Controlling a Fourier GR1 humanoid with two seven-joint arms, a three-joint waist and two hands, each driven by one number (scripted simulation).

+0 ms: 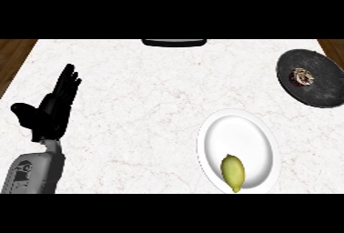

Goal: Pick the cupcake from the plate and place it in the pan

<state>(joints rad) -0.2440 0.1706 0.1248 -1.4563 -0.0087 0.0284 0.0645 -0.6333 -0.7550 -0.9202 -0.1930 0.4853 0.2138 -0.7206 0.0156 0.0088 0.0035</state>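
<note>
Already the cupcake [302,76] sits in the dark pan [321,93] at the counter's [134,91] far right edge. Only a yellow-green fruit [232,173] remains on the white plate [235,132]. Resting near the left edge, the left hand [50,109] is open; the right hand is unseen. Placing looks finished, so no further move seems needed.

You have a single head view, looking steeply down onto the white marble counter [134,113] from the robot's own side. The wooden floor [13,54] shows past both far corners. The left forearm [33,173] enters from the lower edge, closest to the camera.
</note>
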